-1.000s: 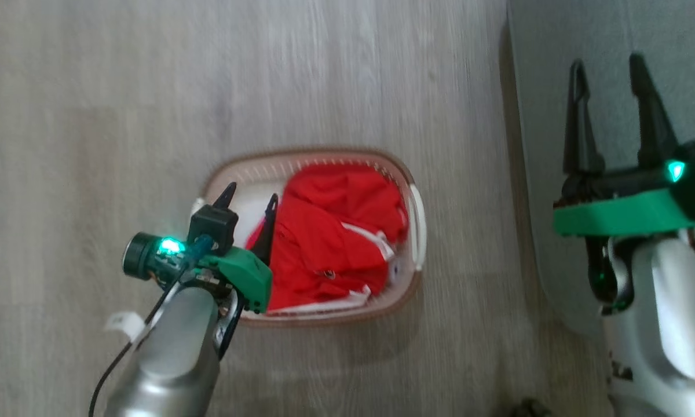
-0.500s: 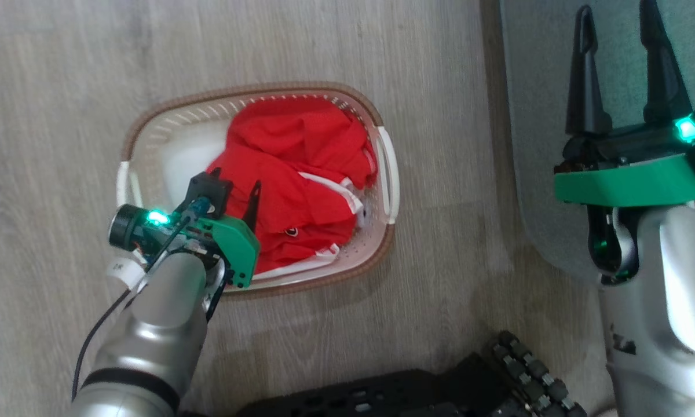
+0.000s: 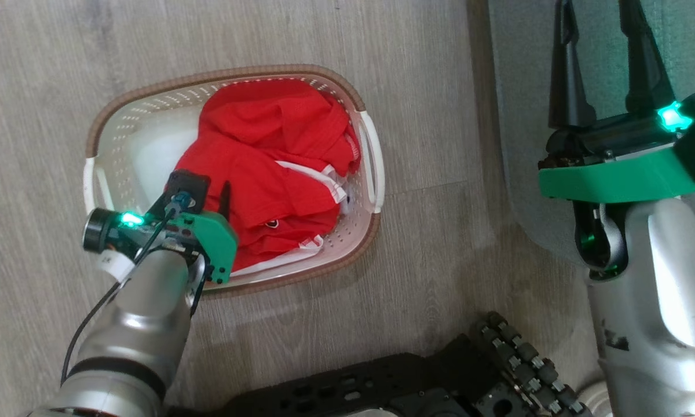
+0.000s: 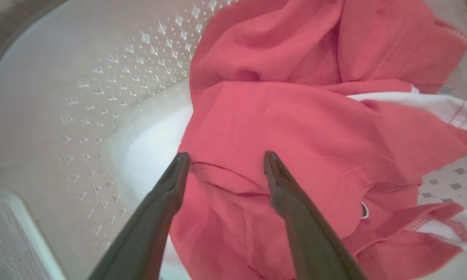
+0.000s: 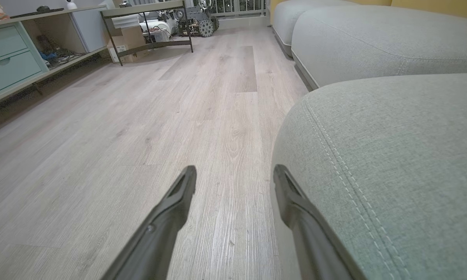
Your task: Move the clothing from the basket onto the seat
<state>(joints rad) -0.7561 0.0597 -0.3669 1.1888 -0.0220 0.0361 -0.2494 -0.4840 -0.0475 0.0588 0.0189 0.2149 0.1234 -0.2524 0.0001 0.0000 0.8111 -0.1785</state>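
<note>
Floor (image 3: 46,58): pale wood-look planks. Bearing: basket (image 3: 121,133), standing near seat (image 3: 515,116); dark wheeled base (image 3: 382,382), probably the robot's.

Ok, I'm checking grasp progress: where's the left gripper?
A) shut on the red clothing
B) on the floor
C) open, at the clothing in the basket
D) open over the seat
C: the left gripper stands open over the red clothing in the basket.
</note>
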